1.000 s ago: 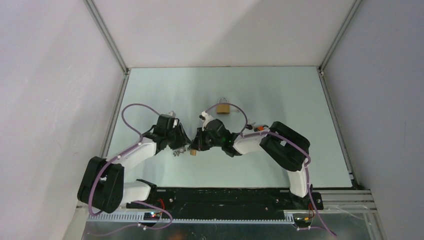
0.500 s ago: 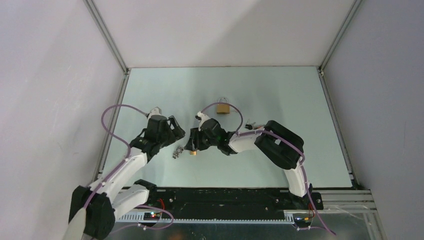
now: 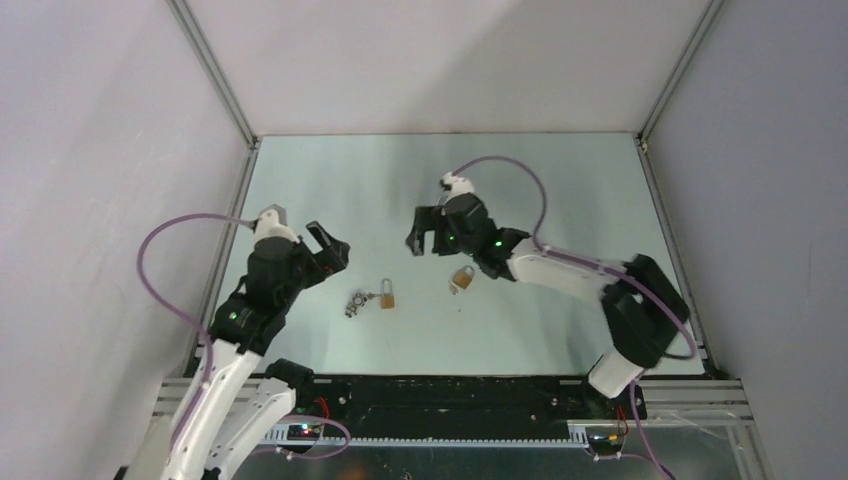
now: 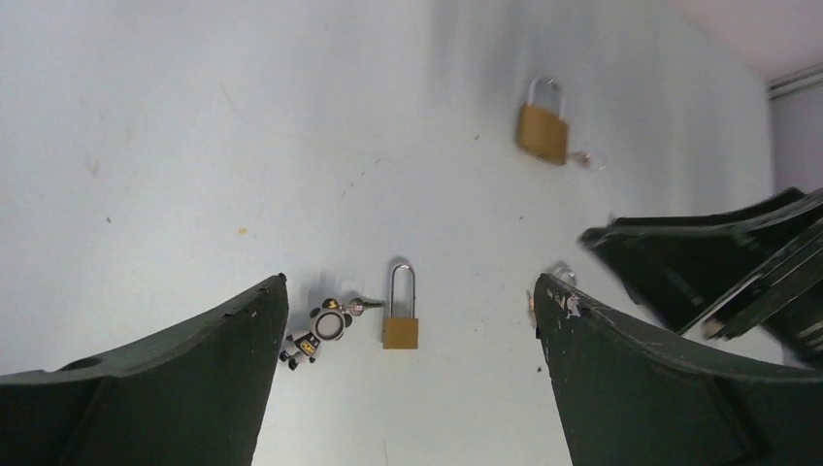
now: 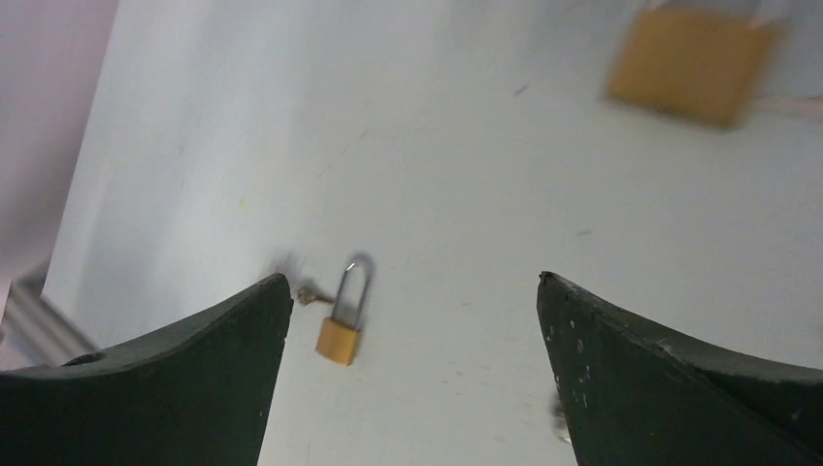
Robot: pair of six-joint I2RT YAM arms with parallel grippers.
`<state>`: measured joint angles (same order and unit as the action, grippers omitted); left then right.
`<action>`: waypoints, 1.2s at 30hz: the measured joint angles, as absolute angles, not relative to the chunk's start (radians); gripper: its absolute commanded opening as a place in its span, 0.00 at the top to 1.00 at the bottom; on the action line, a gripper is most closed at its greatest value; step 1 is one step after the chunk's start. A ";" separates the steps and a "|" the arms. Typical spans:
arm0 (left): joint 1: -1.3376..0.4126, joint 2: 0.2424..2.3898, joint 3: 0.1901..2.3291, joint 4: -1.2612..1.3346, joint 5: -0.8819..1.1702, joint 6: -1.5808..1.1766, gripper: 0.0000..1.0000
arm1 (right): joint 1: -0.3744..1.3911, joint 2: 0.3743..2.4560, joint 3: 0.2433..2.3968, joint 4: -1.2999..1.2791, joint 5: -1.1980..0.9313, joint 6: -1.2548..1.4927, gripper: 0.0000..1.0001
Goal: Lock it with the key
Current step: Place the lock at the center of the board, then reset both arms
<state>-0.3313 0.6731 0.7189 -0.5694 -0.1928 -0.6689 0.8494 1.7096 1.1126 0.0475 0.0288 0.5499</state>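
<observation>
A brass padlock [image 3: 387,297] with a long shackle lies flat on the table, also in the left wrist view [image 4: 401,318] and the right wrist view [image 5: 342,330]. Both shackle legs meet its body. The key [image 4: 366,306] lies just left of the shackle, outside the lock, joined to a small grey figure keychain [image 3: 354,303]. My left gripper [image 3: 330,242] hangs open to the left of them, holding nothing [image 4: 411,282]. My right gripper [image 3: 425,243] is raised farther back, open and empty [image 5: 414,278].
A second brass padlock [image 3: 462,278] lies under my right forearm. The left wrist view has a padlock [image 4: 543,132] farther off with a small key [image 4: 585,160] beside it. Grey walls and metal rails [image 3: 228,250] bound the table.
Both grippers have opened and left the padlock and key on the table. The left arm has drawn back to the left, the right arm has lifted toward the far side.
</observation>
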 measured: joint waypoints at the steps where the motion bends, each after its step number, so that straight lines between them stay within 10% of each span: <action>1: -0.331 0.640 0.734 -0.588 -0.197 -0.661 0.00 | 0.832 1.648 1.113 0.001 0.082 0.532 0.01; 20: -0.331 0.337 1.045 -0.770 -0.234 -0.468 0.00 | 0.672 0.599 1.115 -0.501 0.696 0.370 0.01; 36: -0.331 0.292 1.090 -0.816 -0.239 -0.409 0.00 | 0.670 0.278 1.119 -0.652 0.942 0.366 0.01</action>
